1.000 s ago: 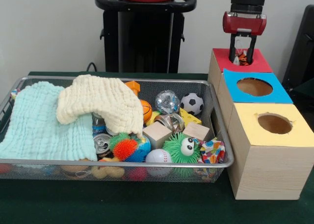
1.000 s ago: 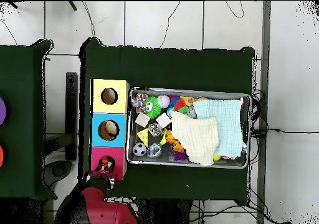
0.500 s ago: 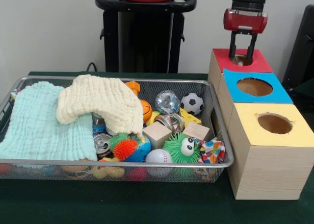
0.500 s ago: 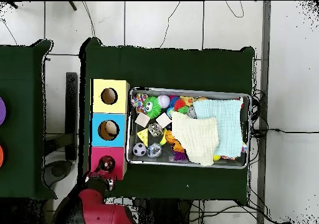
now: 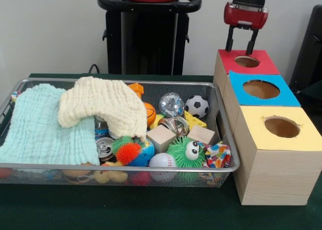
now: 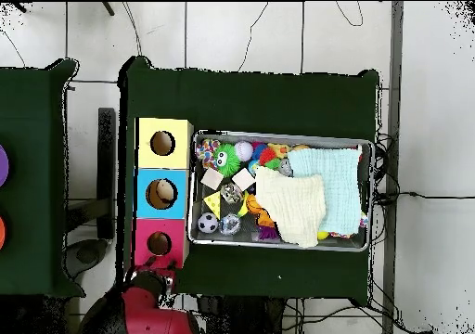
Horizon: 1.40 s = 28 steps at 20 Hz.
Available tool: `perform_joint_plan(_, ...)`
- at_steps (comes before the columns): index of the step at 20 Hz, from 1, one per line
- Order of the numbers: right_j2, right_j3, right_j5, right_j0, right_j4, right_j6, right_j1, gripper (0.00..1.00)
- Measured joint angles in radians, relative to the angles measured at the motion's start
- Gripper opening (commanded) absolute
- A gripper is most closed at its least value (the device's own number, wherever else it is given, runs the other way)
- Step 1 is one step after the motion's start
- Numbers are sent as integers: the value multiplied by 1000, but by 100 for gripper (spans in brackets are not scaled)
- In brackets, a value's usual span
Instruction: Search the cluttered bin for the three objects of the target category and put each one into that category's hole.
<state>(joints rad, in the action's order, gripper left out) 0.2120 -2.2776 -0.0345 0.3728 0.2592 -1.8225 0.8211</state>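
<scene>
I'm seeing bin sitting frame left, three boxes lining up right; gripper hanging upper right, above rearmost box's hole.

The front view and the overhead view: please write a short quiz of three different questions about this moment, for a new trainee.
1. True or false: the gripper holds a plush toy.
2. Which box top lies nearest below the gripper? A. the red top B. the blue top C. the yellow top
3. Fill in: a cream cloth lies partly over a pale ____ cloth in the wire basket.

Key: 1. false, the jaws are open and empty. 2. A. 3. blue.
</scene>
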Motion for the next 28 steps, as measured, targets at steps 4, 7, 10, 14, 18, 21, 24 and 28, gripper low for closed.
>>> perform_joint_plan(4, 1, 0, 20, -1, 0, 0, 3, 100)
perform_joint_plan(7, 1, 0, 20, -4, -2, 0, 3, 100)
perform_joint_plan(10, 4, 0, 20, -8, -16, 0, 5, 100)
perform_joint_plan(14, 18, 1, 20, -46, -80, 0, 15, 100)
perform_joint_plan(18, 22, 7, 20, -127, -177, 0, 29, 100)
perform_joint_plan(21, 23, 13, 20, -194, -245, 0, 38, 100)
perform_joint_plan(24, 23, 20, 20, -293, -337, 0, 49, 100)
perform_joint_plan(28, 19, 25, 20, -367, -406, 0, 57, 100)
